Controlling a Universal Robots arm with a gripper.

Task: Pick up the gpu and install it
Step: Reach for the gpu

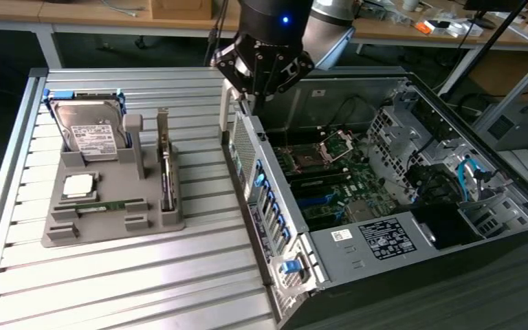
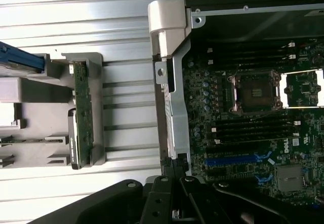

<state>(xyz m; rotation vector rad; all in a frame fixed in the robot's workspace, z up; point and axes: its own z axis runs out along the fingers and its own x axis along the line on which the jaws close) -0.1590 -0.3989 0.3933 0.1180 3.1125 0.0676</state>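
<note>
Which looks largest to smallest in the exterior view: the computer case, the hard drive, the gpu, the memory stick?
1. computer case
2. hard drive
3. gpu, seen edge-on, so its place against the hard drive is unsure
4. memory stick

the gripper [image 1: 253, 97], fingers pressed together, hangs right over the tall side wall [image 1: 245, 148] of the open computer case [image 1: 337, 103]. that wall stands between the inside of the case and the grey holder [image 1: 108, 227]. a bare strip of table [image 1: 204, 206] runs between the holder and the wall. the air above the gpu [image 1: 165, 161] is free, but a grey post [image 1: 134, 137] and the upright hard drive [image 1: 90, 134] stand close beside it, away from the case. inside the case the board [image 1: 337, 185] lies open from above. cables [image 1: 470, 175] and metal racks [image 1: 420, 117] crowd the exterior view's right side.
</note>
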